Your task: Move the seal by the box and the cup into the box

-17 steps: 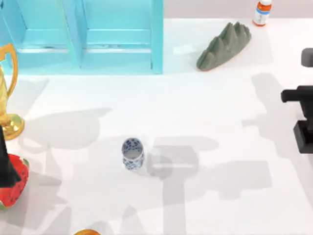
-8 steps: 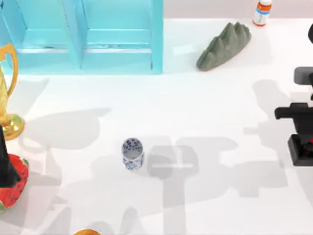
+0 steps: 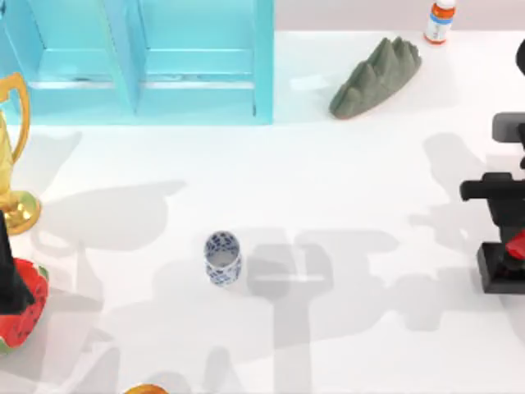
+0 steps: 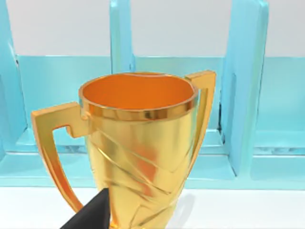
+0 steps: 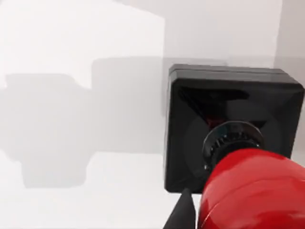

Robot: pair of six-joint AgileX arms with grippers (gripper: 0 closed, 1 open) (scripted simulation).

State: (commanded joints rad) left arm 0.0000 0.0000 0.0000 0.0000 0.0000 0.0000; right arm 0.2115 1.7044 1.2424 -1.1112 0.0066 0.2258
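Two task items well apart, operator: cup [image 3: 222, 257] upright on white table [image 3: 344, 180] near middle, stamp [image 3: 504, 264] at table's right edge — red knob over black square base. Right gripper [image 5: 183, 212] sits right above stamp; you can't tell finger spread from what shows. Left gripper [image 4: 88, 214] near gold trophy [image 4: 138, 148] at left edge — finger state also unclear. Blue box [image 3: 139, 57] at back left.

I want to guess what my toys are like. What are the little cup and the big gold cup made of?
The little cup looks like glazed white porcelain, going by its painted blue flowers. The gold trophy looks like polished metal: it gleams with mirror-like bright streaks, though it could be shiny plated plastic.
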